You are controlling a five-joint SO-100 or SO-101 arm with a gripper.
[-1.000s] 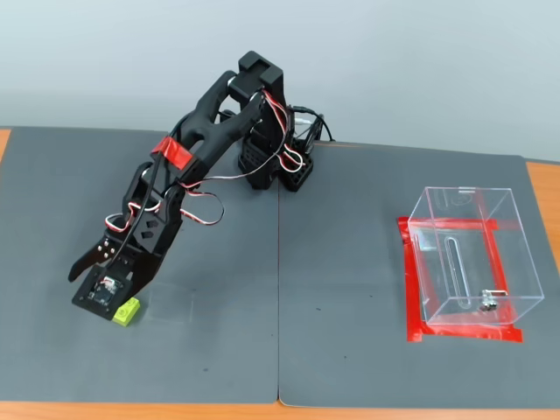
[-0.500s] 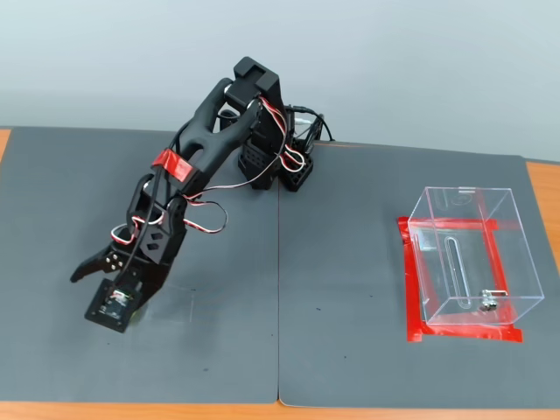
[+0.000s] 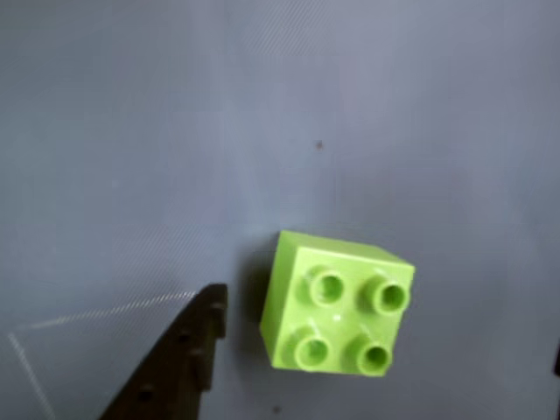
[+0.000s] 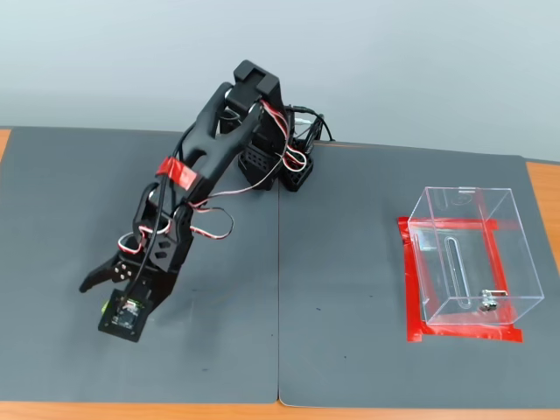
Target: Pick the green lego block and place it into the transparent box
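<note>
A black SO-100 arm [image 4: 210, 166] bends low over the left half of the dark grey surface [image 4: 350, 350], its gripper [image 4: 103, 287] spread wide, apparently to straddle the green lego block [image 3: 337, 302], which sits studs-up at lower centre of the wrist view, ungrasped. The transparent box [image 4: 472, 258], ringed with red tape [image 4: 411, 289], waits empty at far right, well apart.

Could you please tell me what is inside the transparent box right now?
Nothing shows inside the transparent box; the dark mat is visible through its walls.
</note>
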